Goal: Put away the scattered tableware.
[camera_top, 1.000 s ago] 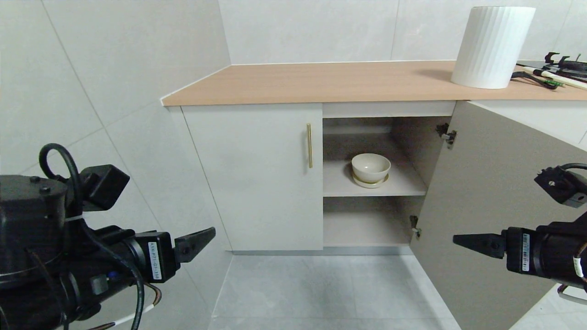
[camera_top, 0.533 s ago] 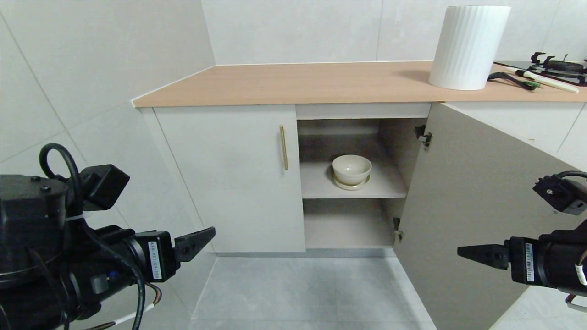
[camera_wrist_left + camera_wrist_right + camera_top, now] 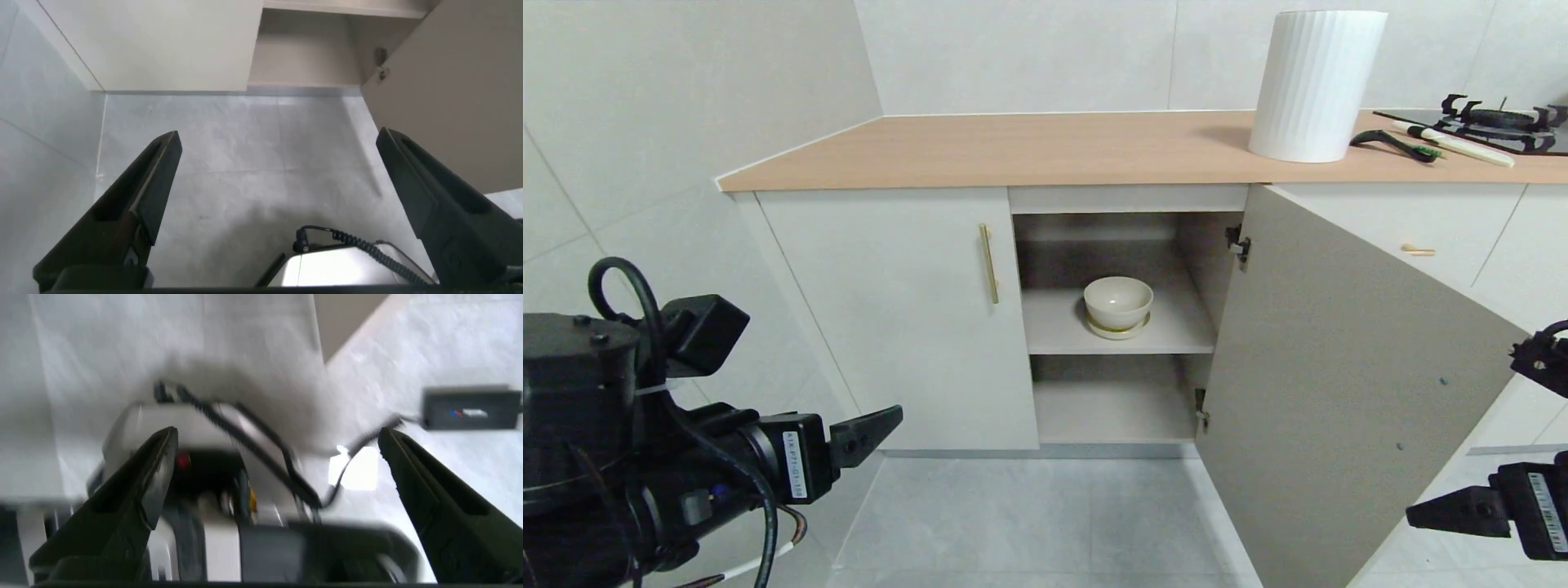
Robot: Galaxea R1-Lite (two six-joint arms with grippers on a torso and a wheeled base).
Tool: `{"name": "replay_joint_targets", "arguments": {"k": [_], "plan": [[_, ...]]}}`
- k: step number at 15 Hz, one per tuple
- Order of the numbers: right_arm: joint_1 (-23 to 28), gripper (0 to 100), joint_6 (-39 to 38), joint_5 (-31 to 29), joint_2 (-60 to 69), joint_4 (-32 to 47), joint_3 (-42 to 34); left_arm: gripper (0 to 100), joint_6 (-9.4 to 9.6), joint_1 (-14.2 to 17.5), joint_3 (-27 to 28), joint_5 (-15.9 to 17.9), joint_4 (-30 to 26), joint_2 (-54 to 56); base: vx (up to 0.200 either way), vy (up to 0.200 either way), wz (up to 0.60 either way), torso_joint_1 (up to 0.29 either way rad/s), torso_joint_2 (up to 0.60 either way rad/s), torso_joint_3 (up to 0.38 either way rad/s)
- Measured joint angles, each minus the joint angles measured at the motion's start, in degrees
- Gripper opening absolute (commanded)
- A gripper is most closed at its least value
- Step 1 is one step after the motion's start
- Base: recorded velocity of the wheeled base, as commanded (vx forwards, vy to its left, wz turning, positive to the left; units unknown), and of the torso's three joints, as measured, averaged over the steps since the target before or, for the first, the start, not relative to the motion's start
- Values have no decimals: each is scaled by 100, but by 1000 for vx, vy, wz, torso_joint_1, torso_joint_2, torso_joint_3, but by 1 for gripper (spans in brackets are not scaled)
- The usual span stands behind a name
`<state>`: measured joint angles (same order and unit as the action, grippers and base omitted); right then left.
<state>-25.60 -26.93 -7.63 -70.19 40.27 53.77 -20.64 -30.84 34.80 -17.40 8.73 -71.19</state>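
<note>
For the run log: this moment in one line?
cream ceramic bowl on cream saucer, upper cabinet shelf | grey cabinet door open | left gripper open, empty | right gripper open, empty

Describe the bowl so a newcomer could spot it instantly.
Below the wooden countertop, find the cabinet compartment with its door swung open. On the upper shelf sits a cream bowl, the deep rounded piece stacked on a flat plate whose rim just peeks out.

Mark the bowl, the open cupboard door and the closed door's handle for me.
bowl (image 3: 1118, 299), head view, its front wall
open cupboard door (image 3: 1331, 359), head view, its inner face
handle (image 3: 988, 264), head view, middle of bar
</note>
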Motion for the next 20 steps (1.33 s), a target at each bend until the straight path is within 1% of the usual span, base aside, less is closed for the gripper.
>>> {"name": "replay_joint_targets", "arguments": {"k": [2,3,6,10,12,15,17,20], "plan": [[286,100,20,-137,112,289,345,100,1,-7,4,7,5,5,0,0,0,0,0,0],[549,100,134,-194,156,304,449,100,1,-5,4,7,7,6,0,0,0,0,0,0],[1381,100,627,-233,234,304,579,100,-2,-2,6,7,5,11,0,0,0,0,0,0],[2786,100,1297,-184,267,227,767,100,-7,0,0,11,2,6,0,0,0,0,0,0],[3227,100,1421,-194,211,-9,796,100,-7,0,0,11,5,9,0,0,0,0,0,0],[3579,100,1407,-183,-39,-538,708,100,-7,0,0,11,2,9,0,0,0,0,0,0],[3634,100,1387,-176,-293,-1019,516,100,-7,0,0,10,5,11,0,0,0,0,0,0],[3604,100,1385,-145,-657,-2138,-46,100,-16,4,9,10,13,9,0,0,0,0,0,0]]}}
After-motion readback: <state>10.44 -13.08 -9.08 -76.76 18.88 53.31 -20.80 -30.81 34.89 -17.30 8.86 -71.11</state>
